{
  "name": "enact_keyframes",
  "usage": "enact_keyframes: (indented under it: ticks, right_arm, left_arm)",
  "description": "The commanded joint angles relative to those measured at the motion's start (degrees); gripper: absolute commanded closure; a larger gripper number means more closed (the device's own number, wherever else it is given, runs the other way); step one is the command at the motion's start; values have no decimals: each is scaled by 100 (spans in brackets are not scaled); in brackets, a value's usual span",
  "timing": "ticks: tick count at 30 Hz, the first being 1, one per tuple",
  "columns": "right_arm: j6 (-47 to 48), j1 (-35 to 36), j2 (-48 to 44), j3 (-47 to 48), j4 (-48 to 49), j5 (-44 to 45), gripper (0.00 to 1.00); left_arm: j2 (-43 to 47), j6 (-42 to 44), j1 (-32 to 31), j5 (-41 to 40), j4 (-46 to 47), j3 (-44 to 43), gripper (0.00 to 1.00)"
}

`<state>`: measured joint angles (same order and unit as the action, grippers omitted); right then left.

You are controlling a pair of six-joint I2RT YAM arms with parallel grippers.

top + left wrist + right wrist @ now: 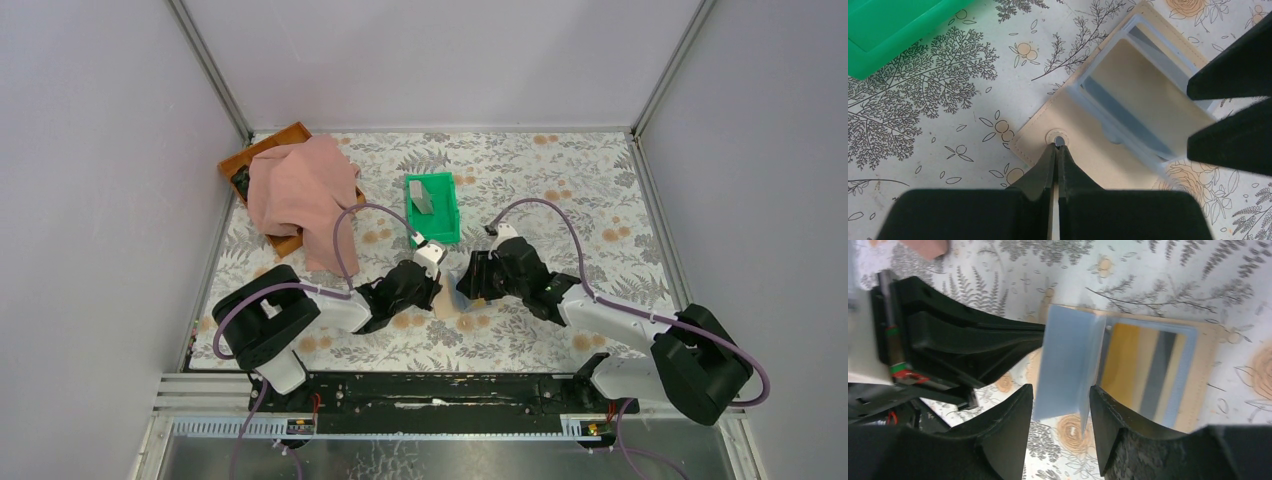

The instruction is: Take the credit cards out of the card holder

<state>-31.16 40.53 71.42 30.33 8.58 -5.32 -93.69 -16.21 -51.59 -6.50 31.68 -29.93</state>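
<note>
I am holding my left claw (pixel 438 290) and right claw (pixel 468 290) together over the card holder (pixel 447 305), between the green bin (pixel 445 225) and the counter's (pixel 580 200) near edge.

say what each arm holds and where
Left fingers, shut, only press the card holder at its snap. Right fingers straddle its raised pale blue sleeve; a grip cannot be told.
</note>
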Motion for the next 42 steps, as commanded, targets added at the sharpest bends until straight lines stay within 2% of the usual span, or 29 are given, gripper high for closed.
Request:
enact_keyframes:
  ticks: [1,8,14,18,23,26,28,30,31,33,39,42]
  right_arm:
    - [-74,238,140,314,271,-197,47]
    - [-152,446,539,388,484,-206,47]
    - [-247,556,840,376,720,-263,47]
    - [-223,561,733,395,643,-91,47]
    - [-75,561,489,500,266,394,48]
    - [-26,560,561,551,170,488,49]
    - [-59,561,647,539,229,419,49]
    - [-123,561,732,500,368,364,55]
    - [-151,561,783,481,432,341,58]
    - [-203,559,840,474,490,304,63]
    - [-217,551,793,408,454,468,91]
    - [-240,550,729,360,393,578,100]
  left_arm:
    - [-46,-32,-27,-6,67,-8,100]
    - [18,-47,-33,-6,21,21,100]
    - [432,-76,-34,-425,-327,80,100]
    - [901,-58,-66,-1087,-1026,-1,90]
    - [1576,-41,-91,-1816,-1840,-48,68]
    - [1947,-120,-110,-1782,-1945,2,65]
    - [2105,-284,-106,-1481,-1801,33,66]
    - [2176,-442,-106,-842,-1258,233,75]
    - [2156,-481,-106,-386,-869,365,81]
    - [2004,-582,-105,234,-266,560,100]
    - [1261,-1004,-105,1251,1181,859,100]
    - [954,-1180,-98,1545,1702,886,100]
